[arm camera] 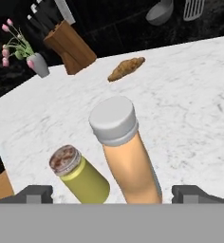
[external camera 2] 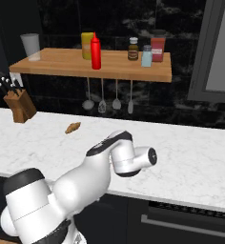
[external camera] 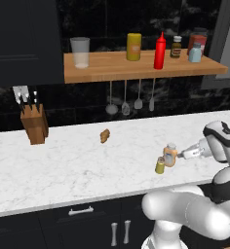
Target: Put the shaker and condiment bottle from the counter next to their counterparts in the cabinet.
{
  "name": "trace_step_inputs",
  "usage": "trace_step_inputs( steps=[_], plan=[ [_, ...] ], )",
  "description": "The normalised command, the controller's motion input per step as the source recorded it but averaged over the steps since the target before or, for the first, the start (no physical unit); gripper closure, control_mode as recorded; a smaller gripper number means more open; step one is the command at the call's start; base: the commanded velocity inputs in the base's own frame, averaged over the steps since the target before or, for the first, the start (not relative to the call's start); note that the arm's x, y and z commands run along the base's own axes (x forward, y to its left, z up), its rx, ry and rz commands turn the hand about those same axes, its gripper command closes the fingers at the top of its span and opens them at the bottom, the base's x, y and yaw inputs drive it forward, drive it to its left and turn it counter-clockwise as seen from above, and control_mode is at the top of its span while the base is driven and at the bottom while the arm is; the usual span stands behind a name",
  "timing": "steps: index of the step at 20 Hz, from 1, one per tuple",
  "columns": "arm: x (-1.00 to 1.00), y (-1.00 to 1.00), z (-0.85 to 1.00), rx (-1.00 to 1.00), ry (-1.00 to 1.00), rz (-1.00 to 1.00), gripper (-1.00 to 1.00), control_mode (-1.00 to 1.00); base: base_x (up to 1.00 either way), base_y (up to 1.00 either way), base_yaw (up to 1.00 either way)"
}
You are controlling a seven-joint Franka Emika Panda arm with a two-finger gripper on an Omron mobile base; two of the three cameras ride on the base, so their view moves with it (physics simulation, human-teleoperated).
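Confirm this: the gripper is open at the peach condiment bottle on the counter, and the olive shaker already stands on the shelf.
Wrong on the shaker. The olive shaker is on the counter beside the condiment bottle, as the hand view shows. The gripper is open at the bottle.

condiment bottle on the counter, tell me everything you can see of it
The condiment bottle is a pale peach-tan cylinder with a whitish-grey smooth cap, plastic by its look. It stands upright on the white marble counter, near the front edge, capped. The olive shaker stands close beside it, about two thirds its height; whether they touch is unclear. In the hand view it sits between the open hand fingertips, which flank it without touching. Nothing holds it.
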Motion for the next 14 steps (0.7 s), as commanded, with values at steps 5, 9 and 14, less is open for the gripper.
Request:
trace_step_inputs(
  steps=[5, 9, 14],
  plan=[
    [0.05, 0.00, -0.20, 0.04, 0.00, 0.07, -1.00, -1.00, 0.00, 0.00, 0.00],
    [0.06, 0.00, -0.14, 0.04, 0.00, 0.06, -1.00, -1.00, 0.00, 0.00, 0.00],
    [0.07, 0.00, -0.05, 0.04, 0.00, 0.05, -1.00, -1.00, 0.00, 0.00, 0.00]
  ],
)
